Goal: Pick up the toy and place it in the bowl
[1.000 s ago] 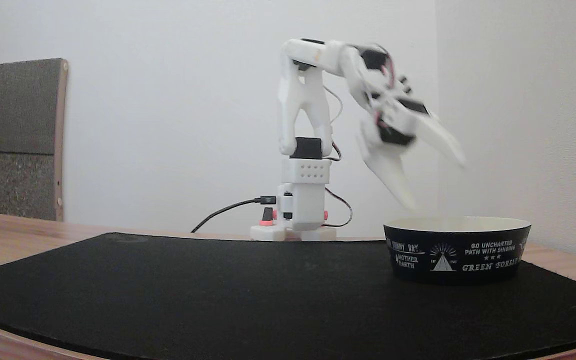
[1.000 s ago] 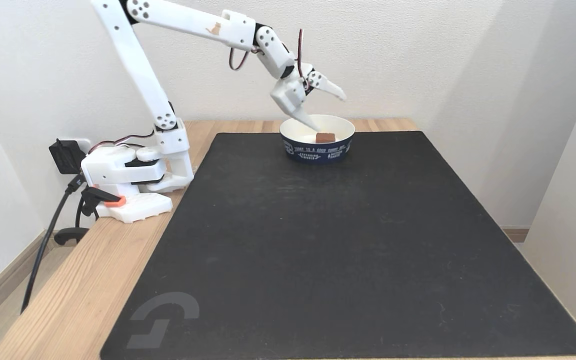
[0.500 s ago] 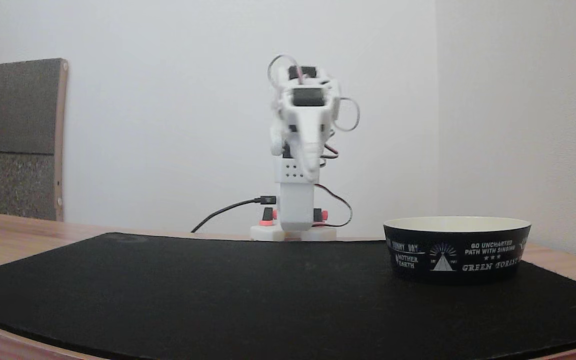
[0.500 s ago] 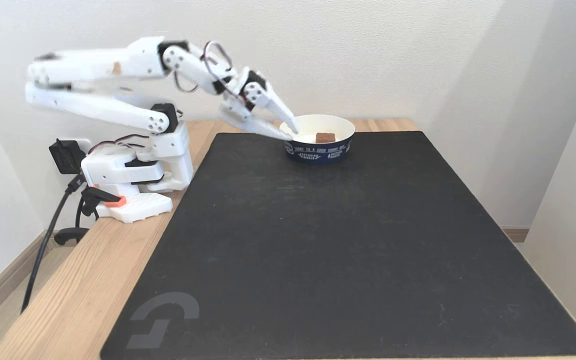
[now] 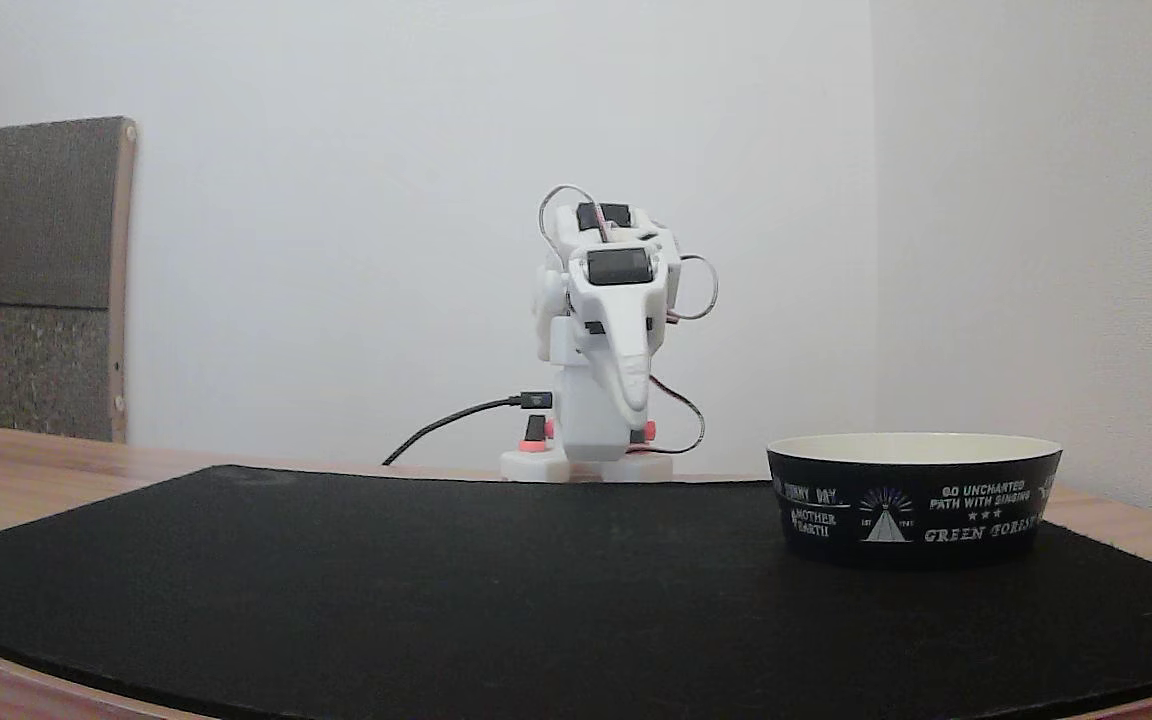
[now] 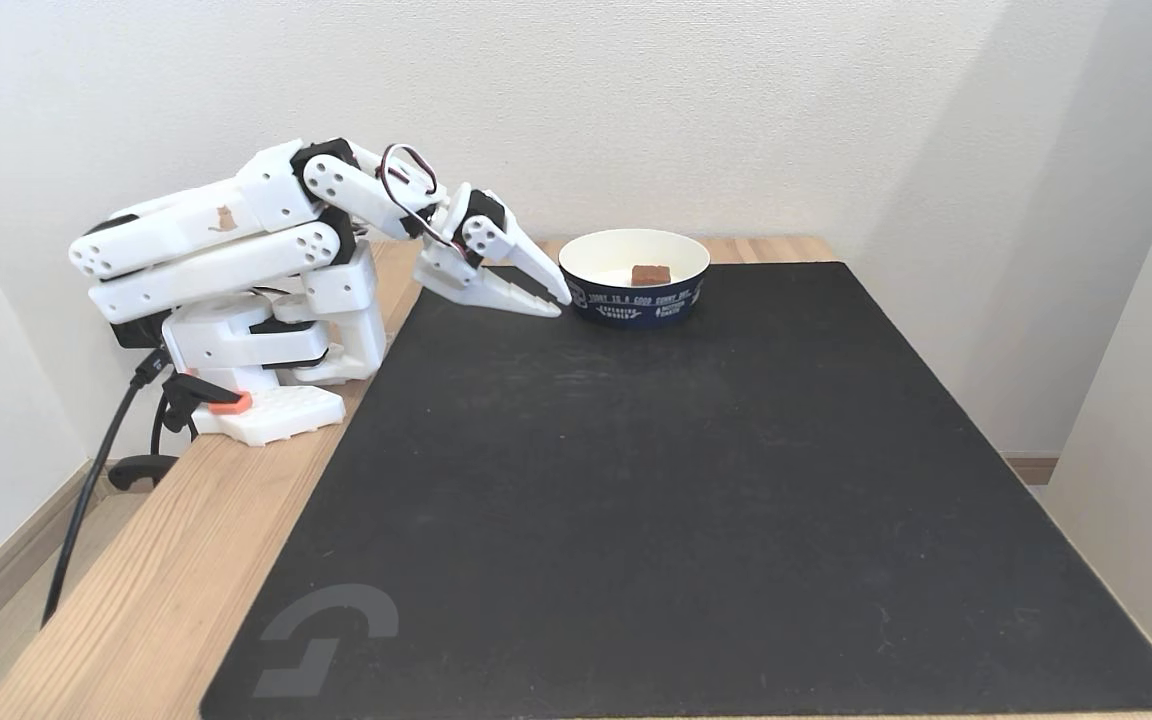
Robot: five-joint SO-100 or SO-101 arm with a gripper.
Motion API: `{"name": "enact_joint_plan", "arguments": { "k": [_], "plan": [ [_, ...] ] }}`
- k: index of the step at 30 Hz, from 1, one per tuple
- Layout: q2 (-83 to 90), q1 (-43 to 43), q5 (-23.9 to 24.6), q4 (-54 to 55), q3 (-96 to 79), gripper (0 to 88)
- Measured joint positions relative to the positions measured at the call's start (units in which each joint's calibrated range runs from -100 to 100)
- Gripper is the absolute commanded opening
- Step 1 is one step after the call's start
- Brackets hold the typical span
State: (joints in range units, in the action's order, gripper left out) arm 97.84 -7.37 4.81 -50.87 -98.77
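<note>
- Jaws of the white two-finger gripper (image 6: 558,298) stand slightly apart, a narrow dark gap between them, with nothing held; the tips nearly meet.
- Fingertips (image 6: 548,307) point straight out from the base and hang in the air above the mat, well clear of the bowl, which is off to one side.
- In the low fixed view the gripper (image 5: 636,415) faces the camera head-on, so the gap between the jaws cannot be made out there.
- The white plastic arm (image 6: 226,225) is folded down over its base, upper links lying almost level, looped wires at the wrist.
- The small brown rectangular toy block (image 6: 648,274) lies inside the bowl, on its cream floor, toward the far side.
- The wide shallow round bowl (image 6: 636,303), black outside with white printed text and cream inside, sits on the far edge of the mat; in the low fixed view the bowl (image 5: 914,508) shows a tent emblem, and its wall hides the inside.
- The large black mat (image 6: 656,480) covers most of the light wooden table (image 6: 146,560).
</note>
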Motion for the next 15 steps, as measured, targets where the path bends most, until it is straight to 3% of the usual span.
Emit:
{"name": "enact_joint_plan", "arguments": {
  "k": [15],
  "plan": [
    [0.1, -0.5, 0.1, 0.0, 0.0, 5.5]
  ]
}}
